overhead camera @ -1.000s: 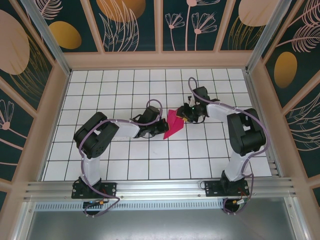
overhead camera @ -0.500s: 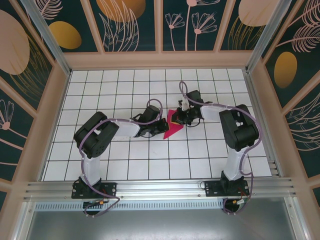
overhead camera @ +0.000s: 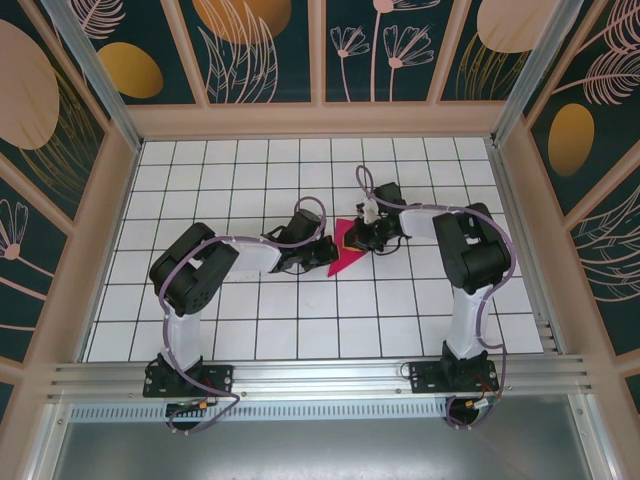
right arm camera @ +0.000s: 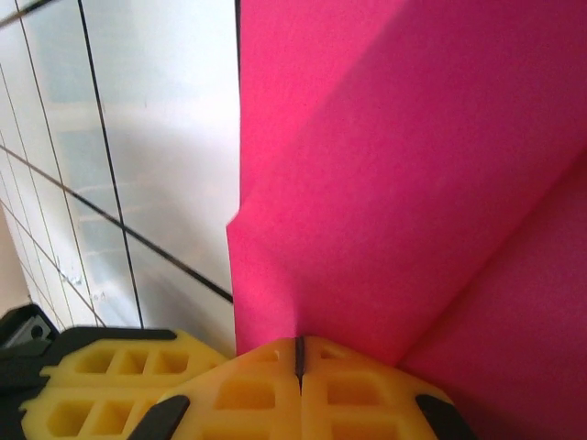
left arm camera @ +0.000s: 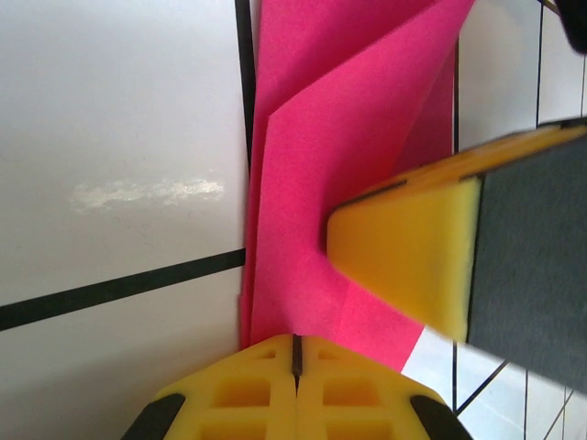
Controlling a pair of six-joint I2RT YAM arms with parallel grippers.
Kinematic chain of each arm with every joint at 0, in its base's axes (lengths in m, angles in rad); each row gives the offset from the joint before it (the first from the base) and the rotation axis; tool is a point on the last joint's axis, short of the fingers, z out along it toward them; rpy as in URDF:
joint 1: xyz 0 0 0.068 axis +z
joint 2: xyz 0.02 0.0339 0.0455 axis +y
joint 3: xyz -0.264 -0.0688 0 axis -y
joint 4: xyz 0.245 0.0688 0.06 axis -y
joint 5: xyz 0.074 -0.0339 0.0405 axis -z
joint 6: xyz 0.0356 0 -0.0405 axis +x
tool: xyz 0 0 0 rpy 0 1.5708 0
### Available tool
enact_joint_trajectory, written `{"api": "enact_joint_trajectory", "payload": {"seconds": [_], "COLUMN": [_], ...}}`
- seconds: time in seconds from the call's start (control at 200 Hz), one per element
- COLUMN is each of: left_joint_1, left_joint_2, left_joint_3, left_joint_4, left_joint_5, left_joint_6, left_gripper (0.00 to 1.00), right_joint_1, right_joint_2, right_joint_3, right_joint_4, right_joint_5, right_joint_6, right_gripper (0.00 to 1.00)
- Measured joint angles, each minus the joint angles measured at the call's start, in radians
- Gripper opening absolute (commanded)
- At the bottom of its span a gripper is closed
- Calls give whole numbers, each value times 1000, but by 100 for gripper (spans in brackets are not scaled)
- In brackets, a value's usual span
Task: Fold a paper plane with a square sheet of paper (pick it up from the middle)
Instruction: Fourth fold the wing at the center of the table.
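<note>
The pink sheet of paper lies near the middle of the table, creased into a narrow pointed shape with its tip toward the near edge. A second ago it had about the same width and shape. Now we see it still lying on the table under the two grippers.

The right gripper has moved left onto the sheet's far right edge. Its jaws, partly apart a second ago, are now pressed fully together on the paper. In the right wrist view the fingertips meet on a raised fold of the sheet.

The left gripper has stayed where it was, jaws clamped tight on the sheet's left edge. In its wrist view the gripper pinches the paper at the bottom, and a finger of the right gripper presses in just beside it.

The sheet sits well apart from the walls. We see bare white squares on every side, widest toward the near edge and the far corners. The two grippers are very near each other, with little room between them.

The left arm is folded at the elbow, its forearm reaching low to the right. The right arm has swung its elbow inward, its forearm reaching low to the left.
</note>
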Motion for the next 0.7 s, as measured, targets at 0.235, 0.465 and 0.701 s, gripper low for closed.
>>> {"api": "enact_joint_trajectory", "payload": {"seconds": [0.235, 0.465, 0.701], "left_joint_1": [0, 0, 0], "left_joint_2": [0, 2, 2], "left_joint_3": [0, 3, 6], "left_joint_4": [0, -1, -9], "left_joint_5": [0, 1, 0], "left_joint_6": [0, 0, 1], "left_gripper": [0, 0, 0], "right_joint_1": [-50, -34, 31], "right_joint_2": [5, -61, -58], "right_joint_3": [35, -19, -29], "right_joint_4": [29, 68, 67], "right_joint_5": [52, 39, 19], "right_joint_6": [-18, -19, -43], "right_gripper": [2, 2, 1]}}
